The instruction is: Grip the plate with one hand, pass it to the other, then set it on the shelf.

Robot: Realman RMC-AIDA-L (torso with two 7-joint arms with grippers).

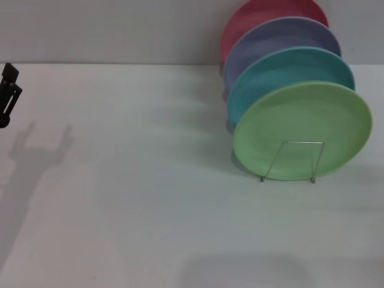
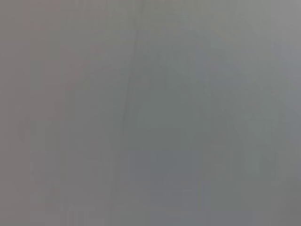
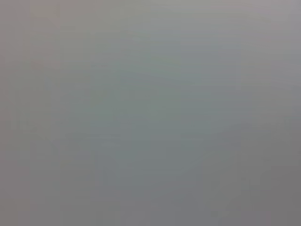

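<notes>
At the right of the frame the plate (image 1: 303,129) stands in the shelf (image 1: 294,161); left gripper (image 1: 8,96) at left edge, grip unreadable, holding nothing visible. A nudge could topple the row.

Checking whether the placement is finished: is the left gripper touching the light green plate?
Apart. The head view shows the left gripper at the table's far left edge and the light green plate standing in the wire rack on the right.

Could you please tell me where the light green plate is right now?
In the head view, the light green plate stands on edge at the table's right side, frontmost in the wire rack, directly before the turquoise plate.
</notes>
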